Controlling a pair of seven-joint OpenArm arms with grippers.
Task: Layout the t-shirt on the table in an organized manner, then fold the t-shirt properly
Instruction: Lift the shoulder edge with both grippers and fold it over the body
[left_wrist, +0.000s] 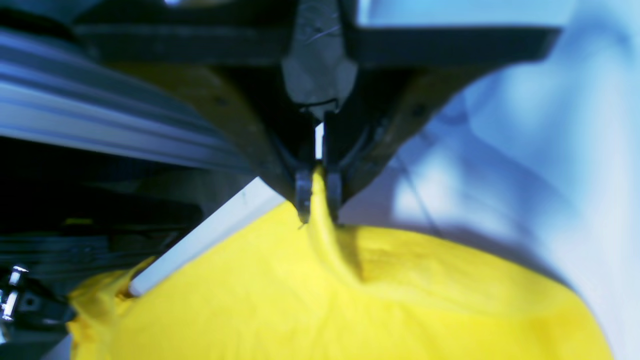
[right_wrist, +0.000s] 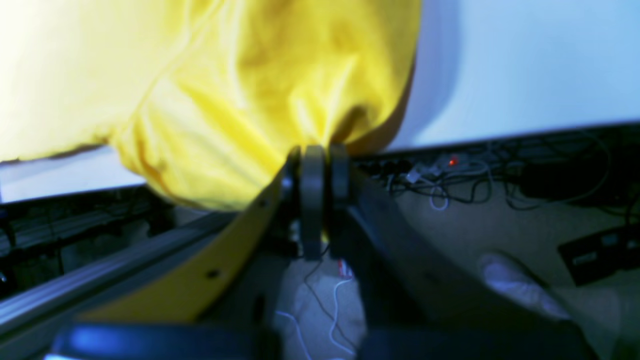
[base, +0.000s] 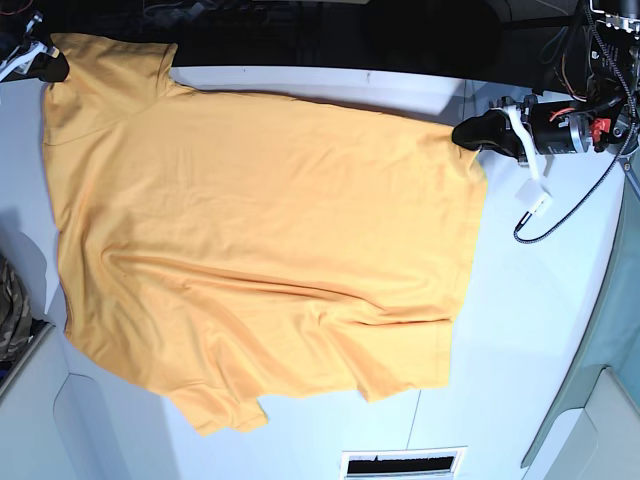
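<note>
The orange-yellow t-shirt (base: 260, 230) lies spread across the white table (base: 540, 300), its sleeves toward the left and a few soft creases through the middle. At the shirt's right far corner my left gripper (base: 468, 133) is shut on the cloth. The left wrist view shows its fingertips (left_wrist: 303, 197) pinching a raised ridge of the t-shirt (left_wrist: 350, 300). My right gripper (base: 50, 68) is shut on the far left corner, out past the table's far edge. In the right wrist view that gripper (right_wrist: 317, 155) clamps bunched t-shirt cloth (right_wrist: 240, 100).
Camouflage fabric (base: 10, 310) sits at the left edge of the table. A black cable (base: 560, 210) loops below the left arm. A slotted plate (base: 400, 463) lies at the near edge. Loose cables (right_wrist: 450, 175) lie on the floor beyond the table (right_wrist: 525, 65).
</note>
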